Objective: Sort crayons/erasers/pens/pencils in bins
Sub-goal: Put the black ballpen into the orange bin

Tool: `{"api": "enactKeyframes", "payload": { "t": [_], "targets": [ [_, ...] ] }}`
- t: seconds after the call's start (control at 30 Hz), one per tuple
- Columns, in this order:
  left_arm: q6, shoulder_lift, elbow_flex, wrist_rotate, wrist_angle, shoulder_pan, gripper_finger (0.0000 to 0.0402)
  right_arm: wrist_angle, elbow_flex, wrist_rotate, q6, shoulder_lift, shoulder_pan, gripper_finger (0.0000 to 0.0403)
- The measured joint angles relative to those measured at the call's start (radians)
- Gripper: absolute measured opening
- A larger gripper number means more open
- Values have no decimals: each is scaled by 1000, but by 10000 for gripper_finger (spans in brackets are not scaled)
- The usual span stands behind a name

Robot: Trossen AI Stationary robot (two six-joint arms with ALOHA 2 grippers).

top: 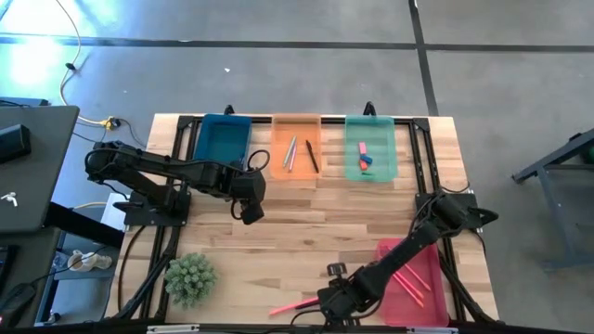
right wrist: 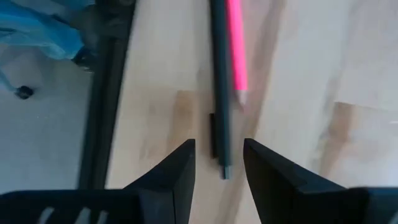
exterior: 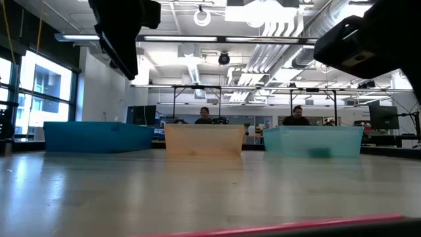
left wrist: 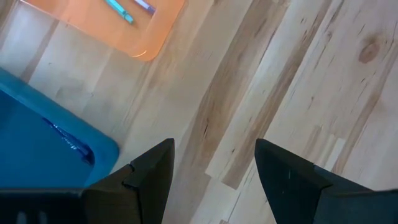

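At the bench's near edge, my right pincer [top: 327, 304] hangs low, jaws parted and grasping nothing. From above I see a loose pink stick [top: 293, 305] and a dark pen lying just beside it. My right wrist view adds what that misses: a dark pen [right wrist: 219, 87] lies alongside the pink stick [right wrist: 236, 46], and both sit just ahead of my open fingers [right wrist: 180, 174].

My left pincer [top: 251, 197] hovers mid-bench in front of the blue bin [top: 223, 139], released, bare wood showing between its fingers [left wrist: 152, 180].

Along the far edge stand the blue bin, the orange bin [top: 296, 148] holding pens, and the green bin [top: 370, 147] holding the erasers [top: 364, 157]. The pink bin [top: 412, 275] sits at the near right corner with pink sticks in it. The level view shows people in the room behind, which the overhead view misses.
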Motion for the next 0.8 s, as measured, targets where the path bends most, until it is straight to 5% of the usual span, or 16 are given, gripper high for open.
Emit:
{"api": "enactKeyframes", "payload": {
  "t": [0.8],
  "targets": [
    [0,0,0,-1,1,0,213,68,-53,22,-42,7,1,128]
  ]
}}
